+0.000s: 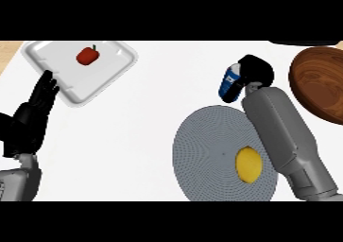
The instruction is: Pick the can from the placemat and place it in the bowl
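Blue and white, the can (231, 84) sits in your right hand (256, 70), fingers curled round it. It is off the grey round placemat (209, 146) and just past that mat's far edge, towards the counter's far right. Whether it is clear of the white counter (153, 108) you cannot tell from this view.

Step in hand, as judged: carry. The pick looks done and the placing is not yet done.

The wooden bowl (324, 85) lies at the counter's right edge, near the can and to its right. Next move calls for a short travel rightward, getting the can above the bowl's rim before you release.

A yellow lemon (248, 164) lies on the placemat, beside the right forearm. A red pepper (88, 55) sits in the white tray (111, 71) at the far left corner.

Your left hand (30, 118) rests at the counter's left edge, fingers straight.
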